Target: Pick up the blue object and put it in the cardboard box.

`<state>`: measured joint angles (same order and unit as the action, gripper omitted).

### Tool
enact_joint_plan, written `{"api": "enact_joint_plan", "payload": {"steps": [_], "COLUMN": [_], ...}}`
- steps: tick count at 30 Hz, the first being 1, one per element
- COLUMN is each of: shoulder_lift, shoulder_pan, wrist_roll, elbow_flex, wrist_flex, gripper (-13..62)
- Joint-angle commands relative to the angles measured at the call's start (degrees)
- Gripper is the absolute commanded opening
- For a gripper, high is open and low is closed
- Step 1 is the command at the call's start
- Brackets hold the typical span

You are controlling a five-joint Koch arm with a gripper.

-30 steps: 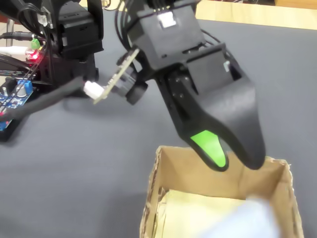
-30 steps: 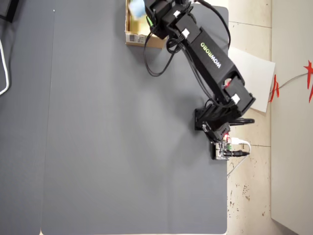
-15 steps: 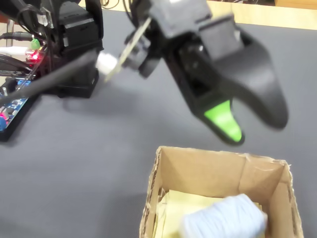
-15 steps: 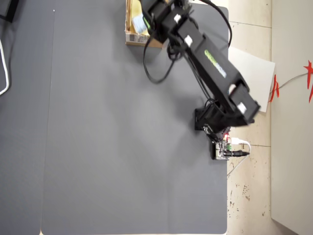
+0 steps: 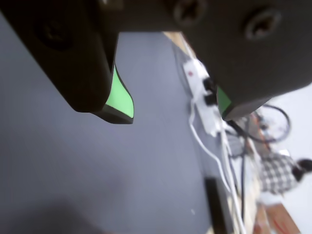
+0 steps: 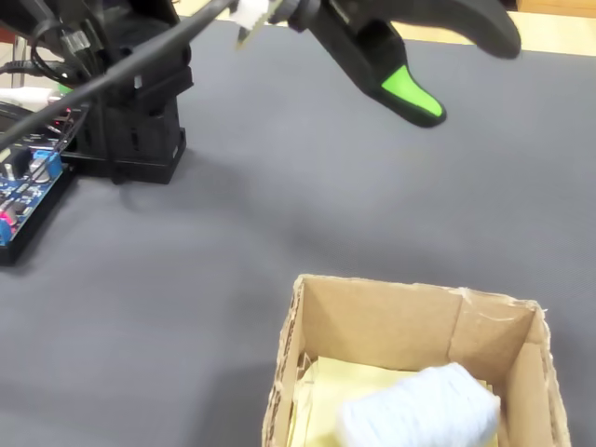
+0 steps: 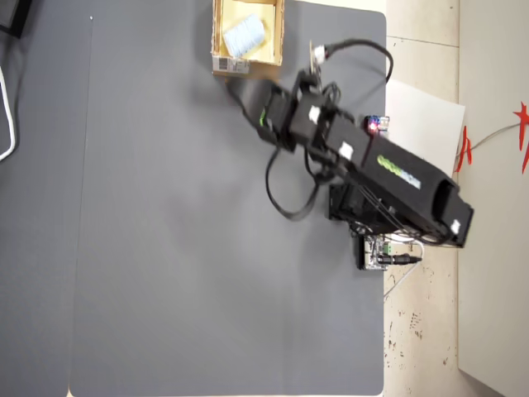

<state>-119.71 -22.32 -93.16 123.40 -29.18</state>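
Here the blue object (image 6: 417,409) lies inside the cardboard box (image 6: 372,321), partly cut off; fingers (image 5: 117,97) released, empty.

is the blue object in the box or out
In: the blue object lies inside the cardboard box, below its walls; the overhead view shows it there too.

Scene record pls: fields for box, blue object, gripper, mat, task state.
box: cardboard box at the mat's top edge in the overhead view, upright, open top
blue object: pale blue spool of thread lying inside the box
gripper: open, green pads apart, nothing between them; off the box, above bare mat
mat: dark grey, covers the table
arm base: right edge of the mat in the overhead view
task state: object in the box, gripper clear of it
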Motion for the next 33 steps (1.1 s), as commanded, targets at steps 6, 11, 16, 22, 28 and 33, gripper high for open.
{"api": "enact_joint_plan", "payload": {"steps": [6, 11, 16, 22, 28, 33], "shoulder_lift": [-8.5, -13.0, -15.9, -15.9, -16.0, -16.0], "shoulder_pan": [7.6, 11.5, 12.5, 12.5, 12.6, 12.6], "wrist_roll": [-3.3, -3.3, -2.9, -3.0, -3.2, -3.2], "elbow_flex": [7.5, 16.0, 22.9, 29.4, 38.8, 43.8], "wrist_flex": [6.4, 9.1, 9.9, 11.5, 19.3, 22.0], "gripper": [33.8, 33.8, 33.9, 34.4, 34.5, 34.5]}}
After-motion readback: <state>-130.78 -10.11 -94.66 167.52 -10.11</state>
